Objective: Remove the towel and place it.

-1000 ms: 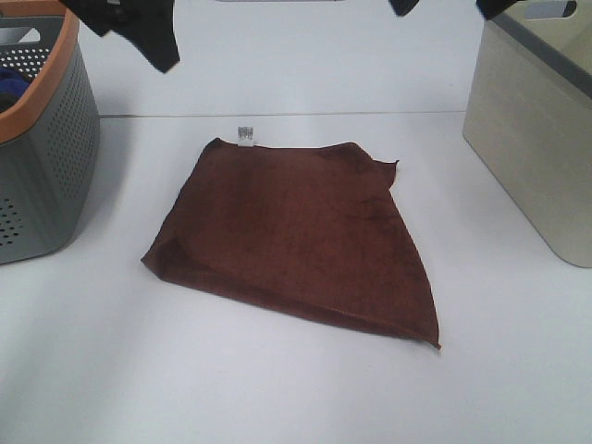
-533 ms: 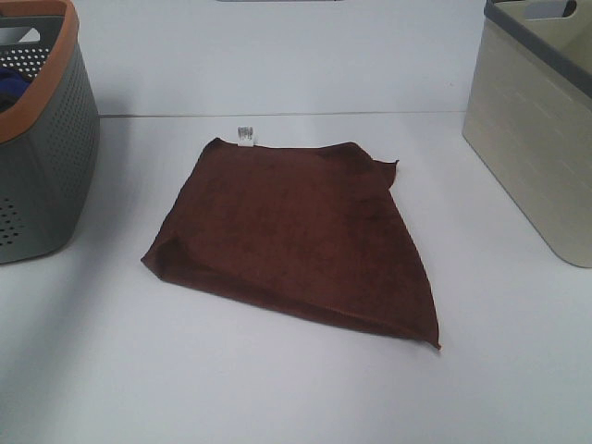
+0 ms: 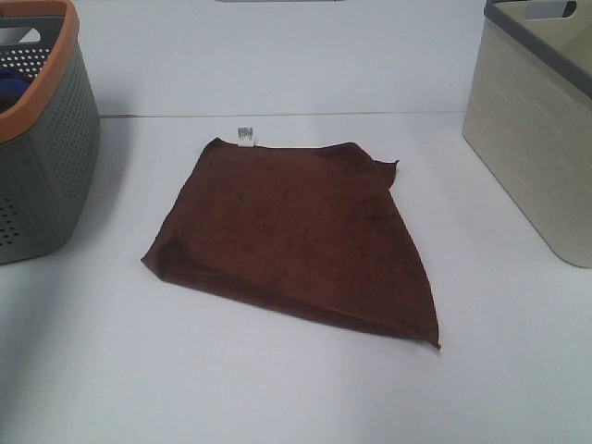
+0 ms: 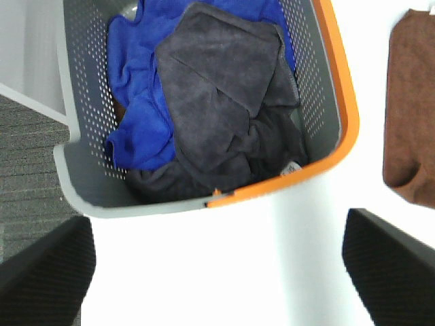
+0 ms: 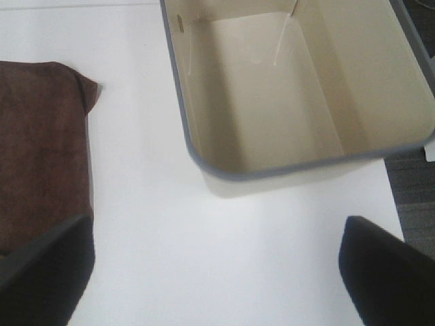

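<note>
Towel [image 3: 301,236]: dark reddish-brown, spread nearly flat on the white table [image 3: 277,388] between the two containers, white tag [image 3: 245,135] at the far edge, near left corner slightly folded under, touching neither container. Left gripper [image 4: 217,265]: released, jaws wide, nothing between them, hanging over the rim of the grey basket [image 4: 326,102] with the orange lip. Right gripper [image 5: 214,272]: likewise spread and empty, above the bare table beside the beige bin [image 5: 285,170]. Neither in the high view. Judged as laid out already, or else awaiting a lift into the bin. Risks if lifted: a pinch on a single layer at one corner, leaving the cloth to unfold and drag; a trailing edge caught on the bin's rim, half in and half out; a grip too shallow on soft, slippery pile and a drop short of the goal. In the basket: a blue cloth [image 4: 136,102] and a dark grey cloth [image 4: 224,88], heaped, well apart from the towel. Beige bin empty inside. Nothing between either gripper and the towel.
</note>
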Robot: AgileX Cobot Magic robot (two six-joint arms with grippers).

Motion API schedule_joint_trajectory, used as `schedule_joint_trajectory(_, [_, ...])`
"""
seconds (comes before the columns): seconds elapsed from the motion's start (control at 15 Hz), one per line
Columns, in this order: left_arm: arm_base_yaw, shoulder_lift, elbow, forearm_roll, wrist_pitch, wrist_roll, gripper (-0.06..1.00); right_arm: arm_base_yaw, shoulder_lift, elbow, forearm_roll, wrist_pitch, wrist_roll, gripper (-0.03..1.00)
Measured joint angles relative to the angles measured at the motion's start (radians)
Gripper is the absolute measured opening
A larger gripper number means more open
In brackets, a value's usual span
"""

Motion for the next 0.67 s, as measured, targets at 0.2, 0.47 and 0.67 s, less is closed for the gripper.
schedule_joint_trajectory(0.2, [0.0,-0.216,0.222,0.001,-0.031,-0.007,0.93,0.0,-0.28,0.288,0.0,0.0,0.007,0.85])
schedule_joint_trajectory(0.47, [0.0,-0.502,0.435,0.011,-0.049,-0.029,0.93,0.0,-0.639,0.515,-0.027,0.0,-0.056,0.83])
schedule_joint_trajectory(0.67, [0.0,-0.713,0.563,0.061,-0.095,-0.036,0.93,0.0,-0.851,0.564,-0.105,-0.001,-0.08,0.83])
